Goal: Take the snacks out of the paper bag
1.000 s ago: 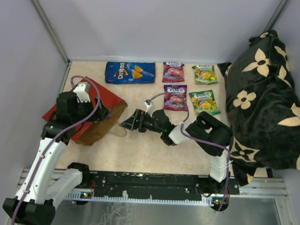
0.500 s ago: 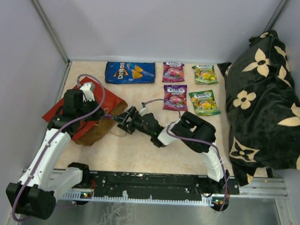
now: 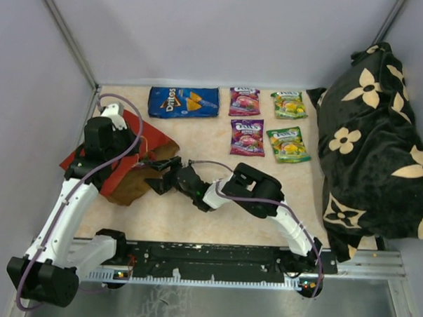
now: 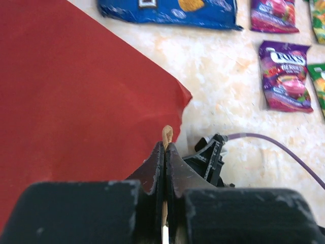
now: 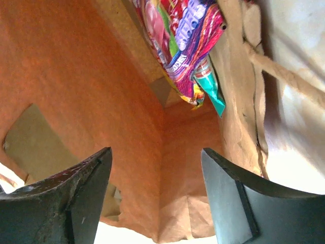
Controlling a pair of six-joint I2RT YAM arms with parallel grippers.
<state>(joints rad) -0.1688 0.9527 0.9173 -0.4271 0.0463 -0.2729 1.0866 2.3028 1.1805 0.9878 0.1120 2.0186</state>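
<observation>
Paper bag: on its side at the left of the table; red outside up, brown kraft mouth turned right toward the middle.
Left arm: rising from the near-left base, elbow bent, wrist above the red panel, pointing toward the mouth.
Left gripper: jaws pressed together on a thin brown strip at the bag's upper lip; rim or handle, cannot tell.
Right arm: folded sharply leftward from the near-right base, forearm low over the table, reaching for the mouth.
Right gripper: inside the bag's mouth, jaws spread wide, holding nothing, kraft walls on some sides.
Many-coloured packet: deep in the bag, beyond the spread jaws, apart from them.
Teal packet: just beside the many-coloured one, partly under it.
Doritos bag: flat on the table at the far edge, outside the bag.
Purple packets: flat, one nearer than the other, right of the Doritos bag.
Green packets: flat, just right of the purple ones.
Black flowered cloth: heaped along the right side.
</observation>
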